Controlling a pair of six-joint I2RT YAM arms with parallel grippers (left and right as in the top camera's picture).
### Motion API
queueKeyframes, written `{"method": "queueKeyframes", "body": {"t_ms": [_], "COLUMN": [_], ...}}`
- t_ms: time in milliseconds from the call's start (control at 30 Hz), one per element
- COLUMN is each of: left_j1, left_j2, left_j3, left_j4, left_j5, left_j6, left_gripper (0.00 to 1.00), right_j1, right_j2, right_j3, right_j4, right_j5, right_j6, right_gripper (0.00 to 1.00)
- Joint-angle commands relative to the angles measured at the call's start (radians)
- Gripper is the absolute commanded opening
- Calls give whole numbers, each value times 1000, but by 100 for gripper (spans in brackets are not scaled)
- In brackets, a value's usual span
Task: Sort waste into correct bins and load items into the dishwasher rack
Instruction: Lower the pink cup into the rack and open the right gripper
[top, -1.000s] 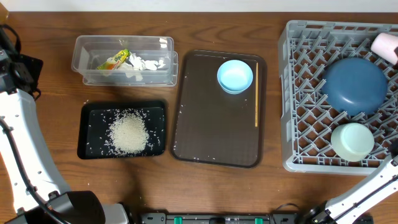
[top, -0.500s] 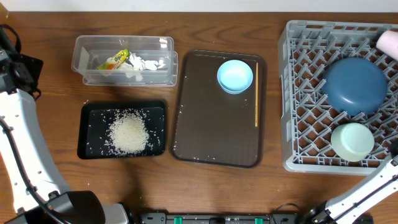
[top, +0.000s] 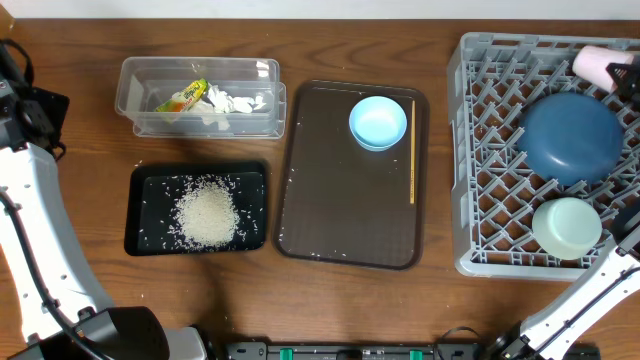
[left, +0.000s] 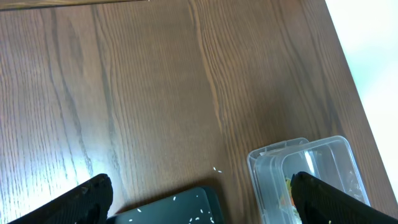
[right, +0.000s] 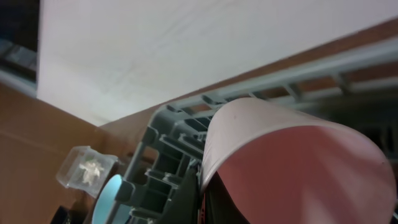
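Observation:
The grey dishwasher rack holds the dark blue plate and one pale green bowl. My right gripper is shut on the pink-white cup above the rack's far right corner; the cup fills the right wrist view. The light blue bowl and a chopstick lie on the brown tray. The clear container holds the tissue and wrapper. The black tray holds rice. My left gripper is open and empty above the table.
A few loose rice grains lie on the wood beside the black tray and on the brown tray. The clear container shows at the lower right of the left wrist view. The left arm runs along the table's left edge.
My right gripper has brought the pink-white cup leftward, back over the rack's far right corner. The left arm has not moved.

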Motion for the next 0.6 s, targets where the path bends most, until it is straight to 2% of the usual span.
{"method": "queueKeyframes", "body": {"t_ms": [0, 267, 567], "left_j1": [2, 2, 2], "left_j2": [0, 0, 0], "left_j3": [-3, -3, -3], "left_j4": [0, 0, 0], "left_j5": [-6, -6, -6], "left_j6": [-1, -1, -1], "left_gripper": [93, 93, 93], "right_j1": [-14, -49, -72], "right_j2": [40, 42, 42], "right_j3": [-1, 0, 0], "right_j4": [2, -38, -214], "right_j5": [16, 91, 271], "right_j6": [50, 100, 50], "right_gripper": [1, 1, 1]}}
